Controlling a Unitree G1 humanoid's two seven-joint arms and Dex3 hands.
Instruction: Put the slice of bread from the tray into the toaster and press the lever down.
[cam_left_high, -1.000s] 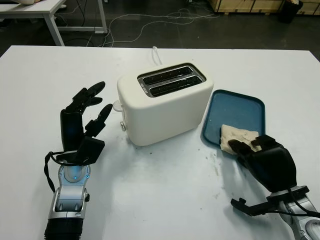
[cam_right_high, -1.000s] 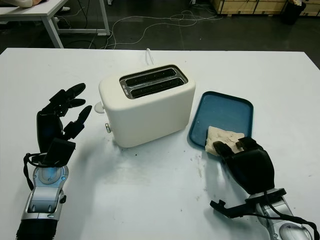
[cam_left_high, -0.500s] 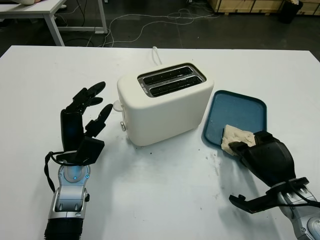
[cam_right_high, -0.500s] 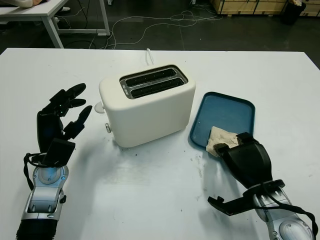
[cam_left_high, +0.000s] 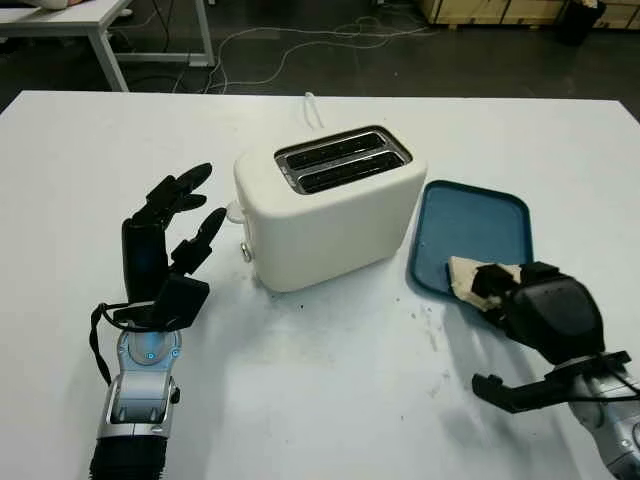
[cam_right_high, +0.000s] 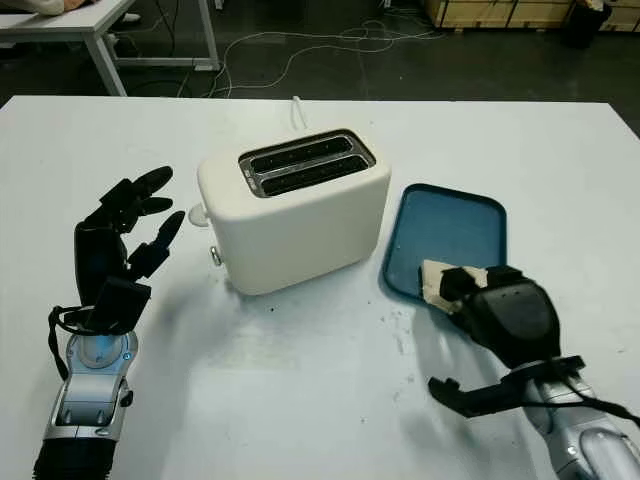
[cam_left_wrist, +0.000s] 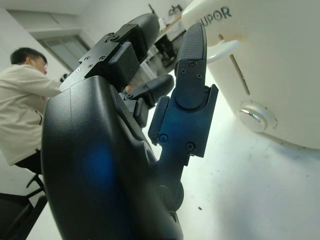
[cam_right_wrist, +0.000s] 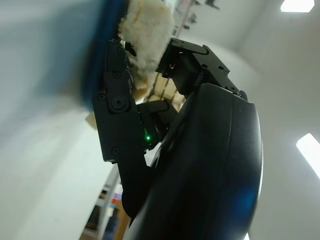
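Right hand (cam_left_high: 535, 310) is clenched around the slice of bread (cam_left_high: 466, 277) at the near edge of the blue tray (cam_left_high: 480, 218), fingers wrapped over the crust (the right wrist view shows bread pinched between them). Grip looks good, but the bread is soft, so squeeze gently and lift straight up before swinging across. The toaster (cam_left_high: 330, 205) sits just beside the tray, slots up. Left hand (cam_left_high: 165, 235) hangs released, holding nothing, near the lever (cam_left_high: 234, 211) side.
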